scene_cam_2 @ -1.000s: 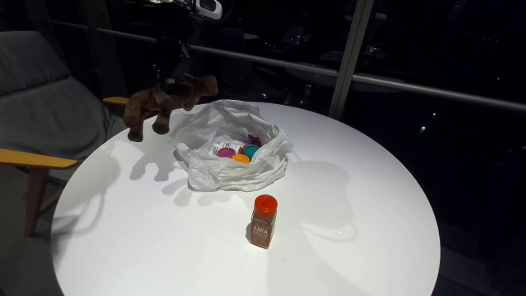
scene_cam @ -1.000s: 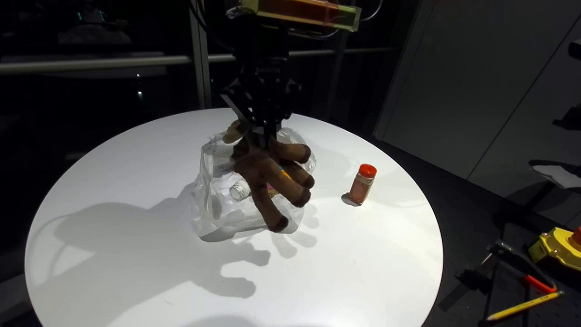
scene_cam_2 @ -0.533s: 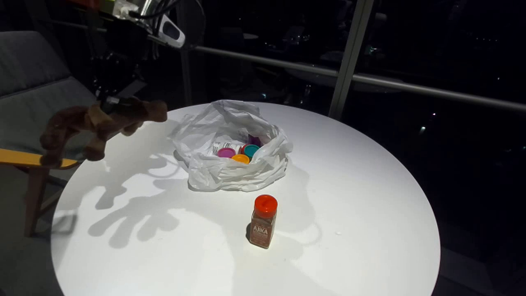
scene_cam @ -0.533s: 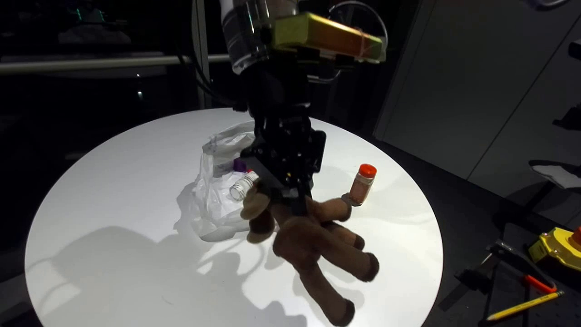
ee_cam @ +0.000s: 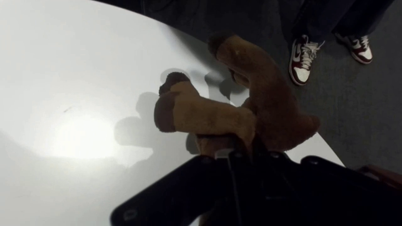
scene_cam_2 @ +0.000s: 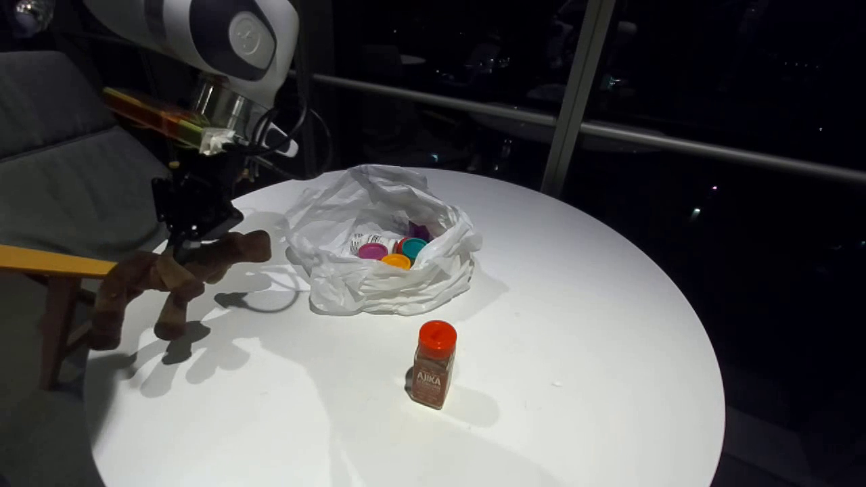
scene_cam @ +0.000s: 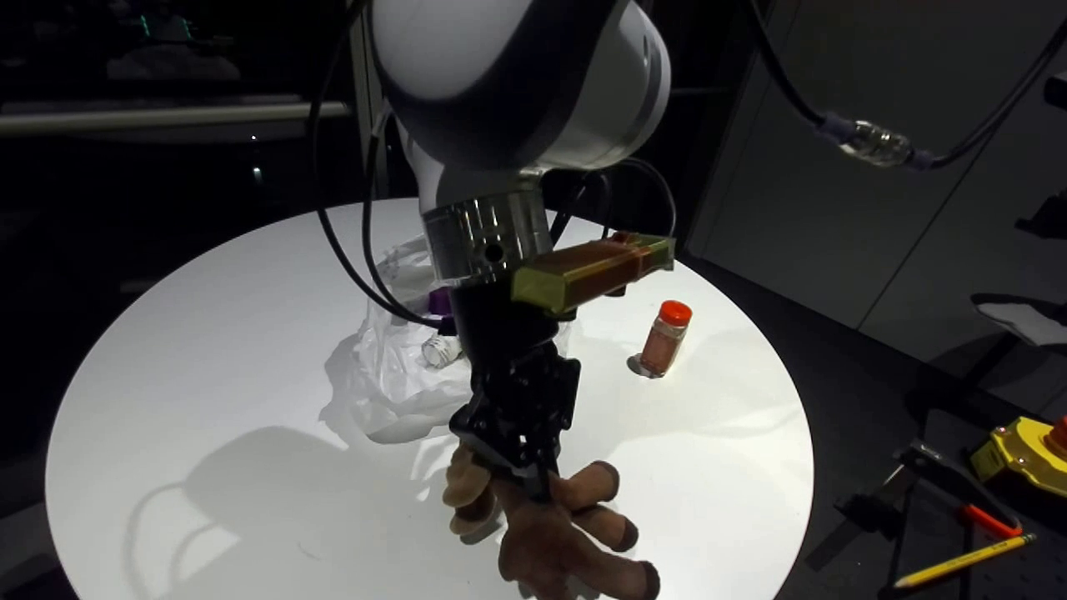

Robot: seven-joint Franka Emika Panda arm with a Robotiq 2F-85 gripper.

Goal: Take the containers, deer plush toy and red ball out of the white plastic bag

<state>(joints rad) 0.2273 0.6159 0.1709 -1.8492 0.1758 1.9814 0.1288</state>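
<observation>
The deer plush toy (scene_cam: pixel 546 550) hangs by its body from my gripper (scene_cam: pixel 533 487), which is shut on it. In the wrist view the plush toy (ee_cam: pixel 273 100) spreads its legs past the fingertips. In an exterior view its feet are low over the table, close to the rim, shadows just below. The white plastic bag (scene_cam_2: pixel 385 291) sits behind, its mouth open. Inside are containers: a magenta lid (scene_cam_2: pixel 373 251), an orange lid (scene_cam_2: pixel 396 262), a teal lid (scene_cam_2: pixel 415 249) and a white printed tub (scene_cam_2: pixel 365 241). A red sliver shows beside the teal lid; whether it is the red ball I cannot tell.
A spice jar (scene_cam_2: pixel 433 372) with a red cap stands upright on the round white table (scene_cam_2: pixel 575 379), apart from the bag. A grey chair (scene_cam_2: pixel 61 182) with wooden arms stands by the table. Someone's shoes (ee_cam: pixel 301 66) show on the floor past the table edge.
The arm has carried the plush toy from over the bag out past its side toward the table's edge, then lowered it. Bag and jar have stayed put.
</observation>
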